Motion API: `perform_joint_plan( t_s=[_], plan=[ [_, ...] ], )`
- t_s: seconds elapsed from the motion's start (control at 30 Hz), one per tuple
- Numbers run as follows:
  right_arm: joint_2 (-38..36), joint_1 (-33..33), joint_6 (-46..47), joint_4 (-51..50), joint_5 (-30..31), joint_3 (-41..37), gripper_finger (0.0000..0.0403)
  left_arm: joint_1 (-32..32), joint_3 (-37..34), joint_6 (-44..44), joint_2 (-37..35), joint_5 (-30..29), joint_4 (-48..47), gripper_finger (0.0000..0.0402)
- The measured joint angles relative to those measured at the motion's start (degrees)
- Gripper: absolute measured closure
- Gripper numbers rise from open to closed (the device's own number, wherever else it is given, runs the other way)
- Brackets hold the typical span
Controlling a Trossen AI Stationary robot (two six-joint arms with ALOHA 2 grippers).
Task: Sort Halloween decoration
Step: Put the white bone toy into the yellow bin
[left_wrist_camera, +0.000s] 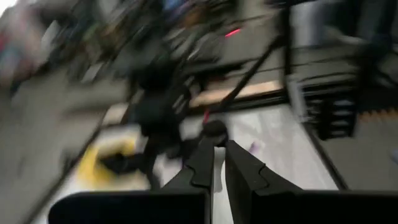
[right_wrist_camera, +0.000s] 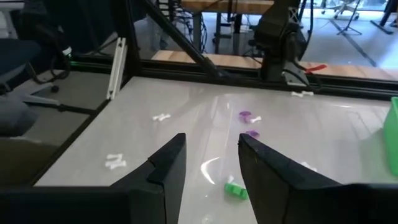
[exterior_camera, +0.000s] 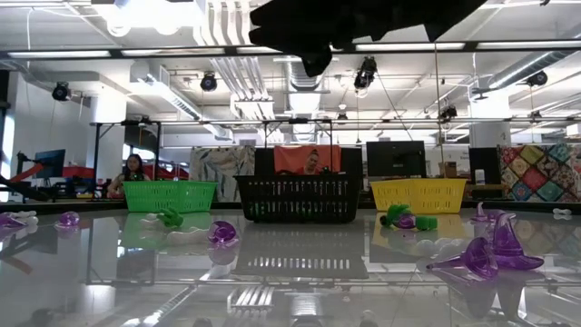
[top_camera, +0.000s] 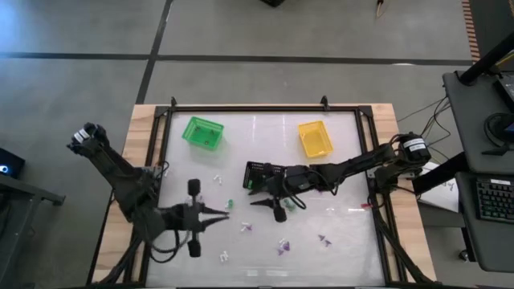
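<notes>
The Halloween decoration lies scattered on the white table as tiny trinkets: green ones (top_camera: 229, 205), purple ones (top_camera: 281, 247) (exterior_camera: 490, 254) and white ones (top_camera: 225, 257) (right_wrist_camera: 161, 116). My left gripper (top_camera: 227, 213) hovers above the table's near left part, shut and pointing right. The blurred left wrist view shows nothing between its fingers (left_wrist_camera: 217, 163). My right gripper (top_camera: 255, 195) hangs open just in front of the black basket (top_camera: 257, 172), pointing left. Nothing is between its fingers (right_wrist_camera: 211, 158). A green trinket (right_wrist_camera: 235, 190) lies on the table below them.
A green basket (top_camera: 202, 132) stands at the far left, a yellow basket (top_camera: 315, 138) at the far right and the black basket (exterior_camera: 298, 198) between them. A black frame (top_camera: 265, 108) rims the table. People sit in the room beyond.
</notes>
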Motion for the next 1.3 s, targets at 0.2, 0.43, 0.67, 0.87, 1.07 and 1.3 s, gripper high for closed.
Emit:
perform_joint_plan(
  t_s=[0.2,0.43,0.67,0.87,1.07,1.3],
  plan=[
    [0.0,0.8,-1.9,-1.1,0.1,0.0,0.0267,6.8,-10.9,18.4,-4.4,13.5,19.3,0.0402],
    [0.0,1.2,-1.5,-0.1,3.9,0.0,0.0275,15.6,-30.5,10.7,-7.9,25.2,48.6,0.0401],
    [0.2,1.0,-0.7,5.5,12.0,0.0,0.0268,18.1,-38.8,8.1,-5.0,25.6,66.7,0.0401],
    [0.3,1.0,-2.5,11.0,9.5,-0.1,0.0253,19.8,-38.1,6.7,-0.4,25.6,67.7,0.0401],
    [0.3,1.1,-4.0,13.4,8.5,-0.1,0.0242,20.6,-35.4,6.8,3.4,25.6,68.0,0.0401],
    [0.3,1.2,-4.0,14.2,4.4,-0.1,0.0241,21.2,-33.4,6.9,5.9,25.5,68.0,0.0401]
  ],
)
